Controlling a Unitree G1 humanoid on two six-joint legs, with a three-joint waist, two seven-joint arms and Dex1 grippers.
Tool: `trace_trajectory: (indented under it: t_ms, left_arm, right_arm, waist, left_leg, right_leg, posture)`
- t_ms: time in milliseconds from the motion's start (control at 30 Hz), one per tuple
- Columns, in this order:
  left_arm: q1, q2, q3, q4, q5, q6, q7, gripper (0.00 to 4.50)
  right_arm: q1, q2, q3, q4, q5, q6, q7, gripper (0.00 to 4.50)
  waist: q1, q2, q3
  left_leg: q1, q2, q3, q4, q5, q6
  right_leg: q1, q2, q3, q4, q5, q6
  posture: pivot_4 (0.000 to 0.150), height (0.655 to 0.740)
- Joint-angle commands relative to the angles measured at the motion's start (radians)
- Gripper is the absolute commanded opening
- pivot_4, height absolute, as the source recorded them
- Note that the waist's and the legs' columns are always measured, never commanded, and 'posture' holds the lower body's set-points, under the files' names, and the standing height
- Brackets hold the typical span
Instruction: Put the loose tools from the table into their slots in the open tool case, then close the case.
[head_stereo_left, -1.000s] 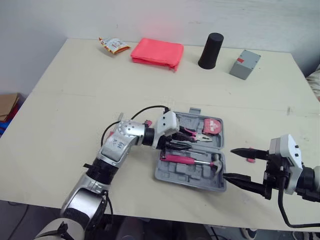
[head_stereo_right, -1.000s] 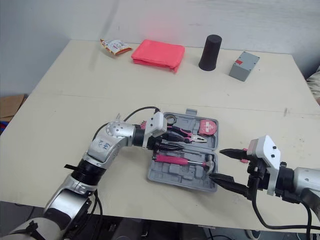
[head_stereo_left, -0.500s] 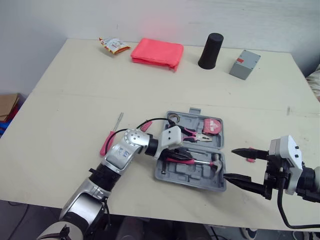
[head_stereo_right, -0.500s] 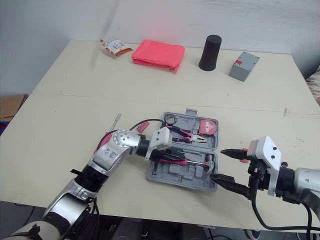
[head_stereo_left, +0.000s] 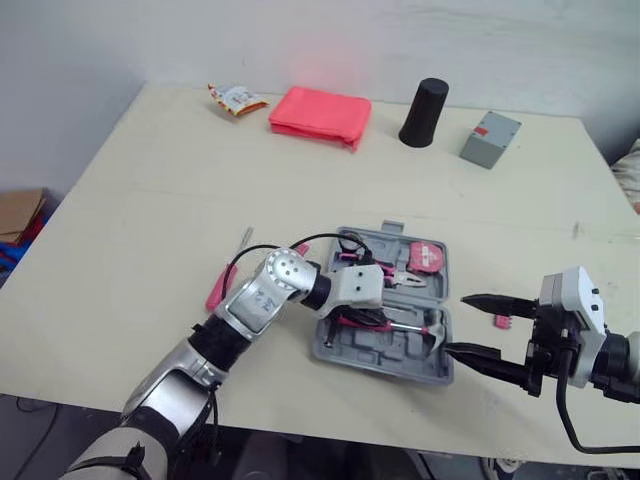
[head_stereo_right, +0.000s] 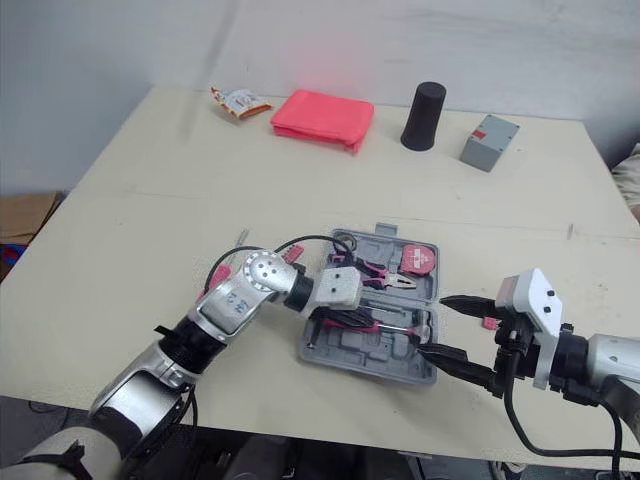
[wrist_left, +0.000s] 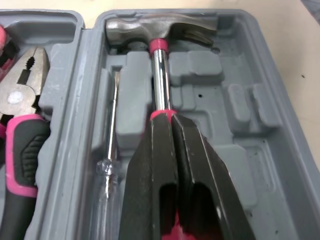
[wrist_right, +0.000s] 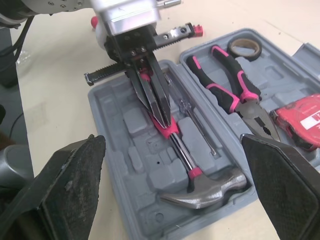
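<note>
Two arms are reaching over a pale cream desk (head_stereo_left: 150, 200) that is taking up most of what I am looking at. A plain white wall is running along the desk's far edge at the top of the frame. A cardboard box (head_stereo_left: 18, 212) is sitting on the floor at the left edge.

The grey tool case (head_stereo_left: 380, 355) is lying open, a little right of centre in the lower part of the frame. The left pincer (wrist_left: 169, 120) is reaching into the case's lower half, its fingers pressing together on the pink grip of the hammer (wrist_left: 160, 75). The hammer is lying in its moulded slot with the steel head toward the case's right edge. Just beside it, a clear-handled screwdriver (wrist_left: 111, 135) is resting in its own groove. In the upper half, pink-and-black pliers (wrist_right: 235, 90), a red tape measure (head_stereo_left: 427, 255) and a roll of tape (wrist_right: 245, 47) are sitting in their places.

The right pincer (head_stereo_left: 458, 325) is hovering at the case's right side with its two black fingers spread wide, holding nothing. A small pink piece (head_stereo_left: 503, 321) is lying on the desk near them.

A loose screwdriver (head_stereo_left: 216, 288) with a pink handle is lying on the bare desk left of the case, just beside the left arm.

Along the top of the frame, well apart from the case, a snack packet (head_stereo_left: 235, 98), a folded red cloth (head_stereo_left: 320, 108), a black cylinder (head_stereo_left: 424, 98) and a grey box (head_stereo_left: 491, 133) are sitting in a row from left to right.
</note>
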Motion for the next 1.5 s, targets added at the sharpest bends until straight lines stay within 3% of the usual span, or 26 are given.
trace_trajectory:
  t_ms: [33,133,467,600,700,800,933,1033,1167,1333,1367,1500]
  left_arm:
    - [0.033,0.028,-0.086,0.107,0.103,0.098,0.018,0.04]
    - [0.046,0.045,-0.103,0.076,0.102,0.112,-0.001,0.04]
    - [0.055,0.058,-0.138,0.073,0.137,0.133,0.02,0.04]
    - [0.036,0.018,0.002,0.023,0.015,0.134,0.012,0.04]
    - [0.037,0.014,0.186,-0.113,-0.161,0.169,-0.03,0.04]
    - [0.048,0.043,0.352,-0.243,-0.298,0.254,-0.018,0.04]
    - [0.12,0.115,0.54,-0.364,-0.378,0.333,0.08,0.04]
    - [0.193,0.144,0.676,-0.388,-0.401,0.396,0.202,0.04]
    - [0.42,0.245,0.902,-0.437,-0.438,0.406,0.256,1.74]
    - [0.736,0.365,1.167,-0.442,-0.432,0.308,0.259,4.21]
    - [0.79,0.384,1.252,-0.418,-0.444,0.305,0.258,4.43]
    - [0.901,0.432,1.422,-0.36,-0.471,0.289,0.27,4.43]
  right_arm:
    - [0.02,0.01,-0.011,-0.025,-0.003,-0.015,-0.003,4.5]
    - [0.032,0.01,-0.003,-0.026,-0.025,-0.029,-0.005,4.5]
    - [-0.001,0.016,0.012,-0.012,-0.025,-0.024,-0.017,4.5]
    - [-0.018,0.018,0.017,-0.008,-0.031,-0.023,-0.029,4.5]
    - [-0.011,0.019,0.007,-0.009,-0.038,-0.026,-0.03,4.5]
    - [0.0,0.023,-0.016,0.004,-0.043,-0.028,-0.033,4.5]
    - [0.019,0.037,-0.06,0.065,-0.071,-0.047,-0.034,4.5]
    - [0.04,0.049,-0.074,0.128,-0.13,-0.091,-0.034,4.5]
    - [0.097,0.032,-0.142,0.237,-0.197,-0.148,0.013,4.5]
    - [0.095,0.034,-0.245,0.435,-0.213,-0.204,0.057,4.5]
    - [0.117,0.025,-0.261,0.494,-0.245,-0.235,0.08,4.5]
    - [0.136,-0.016,-0.313,0.656,-0.301,-0.305,0.127,4.5]
  waist:
    - [-0.003,0.0,0.0]
    - [-0.006,0.001,-0.004]
    - [-0.027,0.002,-0.019]
    - [-0.026,0.003,-0.02]
    - [-0.028,0.006,-0.014]
    - [-0.024,0.011,-0.007]
    - [-0.02,0.013,-0.006]
    - [-0.016,0.013,-0.006]
    - [-0.019,0.013,-0.005]
    - [-0.029,0.011,-0.002]
    - [-0.029,0.011,-0.001]
    - [-0.023,0.011,-0.001]
  left_leg:
    - [0.002,0.0,0.0,0.0,0.0,0.0]
    - [0.009,0.0,0.0,-0.002,-0.001,0.001]
    - [0.01,0.001,0.0,-0.003,-0.002,0.0]
    - [0.01,0.001,0.0,-0.004,-0.005,0.004]
    - [0.007,0.001,-0.001,-0.004,-0.005,0.004]
    - [-0.01,0.001,-0.001,-0.001,-0.001,-0.001]
    - [-0.025,0.0,-0.001,0.0,0.0,-0.001]
    - [-0.025,0.0,0.0,0.0,0.0,0.0]
    - [-0.024,0.0,0.0,0.0,0.0,0.001]
    - [-0.022,0.0,0.0,0.0,0.001,0.001]
    - [-0.021,0.0,0.0,-0.001,0.0,0.001]
    - [-0.021,-0.001,-0.001,-0.004,0.0,0.002]
  right_leg:
    - [0.003,0.0,0.0,-0.001,0.0,0.001]
    - [0.013,-0.001,0.0,-0.01,0.002,0.003]
    - [0.014,0.0,0.0,-0.011,0.002,0.003]
    - [0.014,-0.001,0.0,-0.013,0.002,0.003]
    - [0.011,-0.001,0.0,-0.013,0.002,0.003]
    - [-0.006,0.0,0.0,-0.008,0.002,0.003]
    - [-0.021,0.002,-0.001,0.001,0.002,0.004]
    - [-0.021,0.001,0.0,0.0,0.002,0.004]
    - [-0.021,0.0,0.001,0.001,0.003,0.005]
    - [-0.021,-0.001,0.001,-0.001,0.003,0.005]
    - [-0.021,-0.002,0.001,-0.003,0.003,0.005]
    - [-0.02,-0.003,0.0,-0.008,0.002,0.004]
  posture:
    - [0.15,0.7361]
    - [0.15,0.7361]
    - [0.15,0.7361]
    - [0.15,0.7361]
    - [0.15,0.7361]
    - [0.15,0.7361]
    - [0.15,0.7361]
    - [0.15,0.7361]
    - [0.15,0.7361]
    - [0.15,0.7361]
    - [0.15,0.7361]
    - [0.15,0.7361]
